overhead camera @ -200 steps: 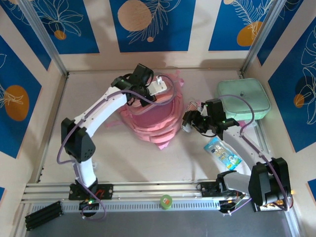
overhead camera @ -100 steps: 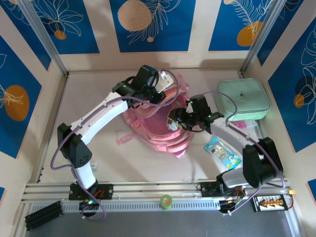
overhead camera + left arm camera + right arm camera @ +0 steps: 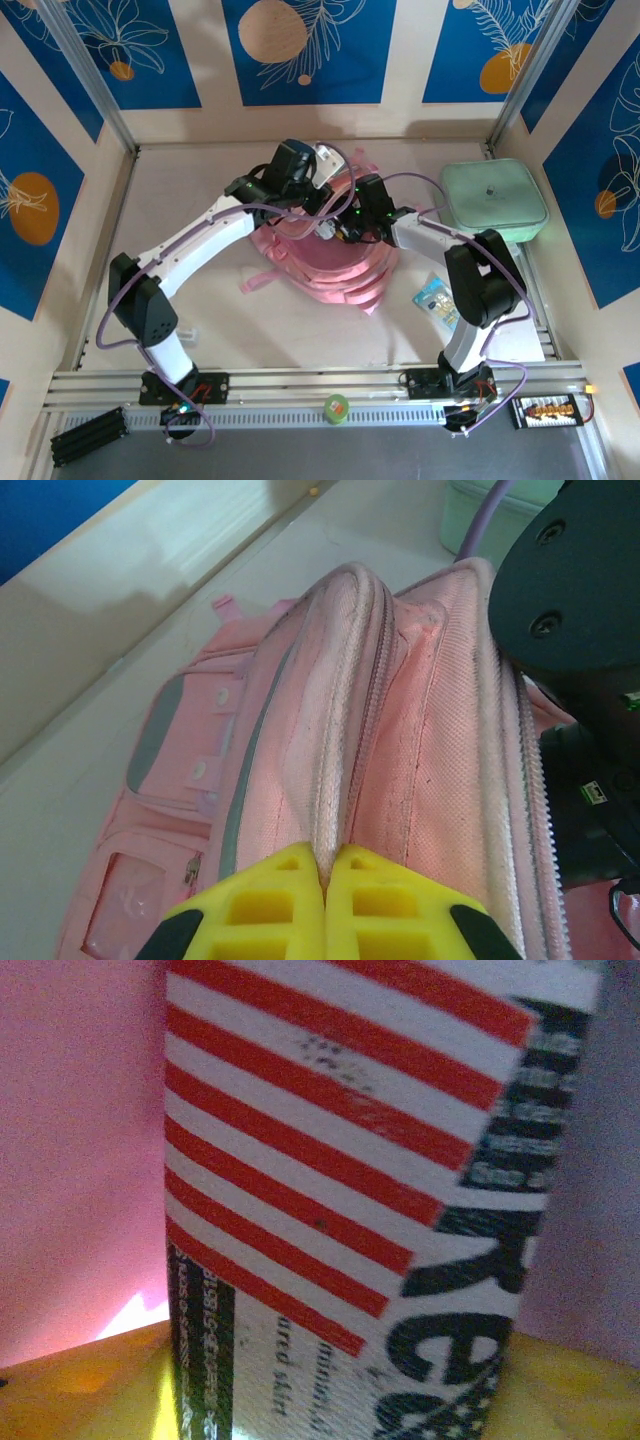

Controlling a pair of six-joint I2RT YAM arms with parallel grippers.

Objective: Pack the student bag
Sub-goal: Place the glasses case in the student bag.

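The pink student bag lies mid-table with its top opening held up. My left gripper is shut on the bag's zip edge; in the left wrist view the yellow fingers pinch the white-lined rim of the bag. My right gripper reaches into the opening from the right. It holds a box with red and white stripes and black lettering, which sits between its yellow fingers with pink bag lining around it. The right arm's black wrist is close beside the left gripper.
A mint-green zip case stands at the back right. A blue printed packet lies right of the bag. A green tape roll rests on the front rail. Walls close in the table on three sides.
My right gripper has carried the striped box leftward from beside the bag into its opening. The left gripper kept its hold on the rim and shifted slightly right with the bag.
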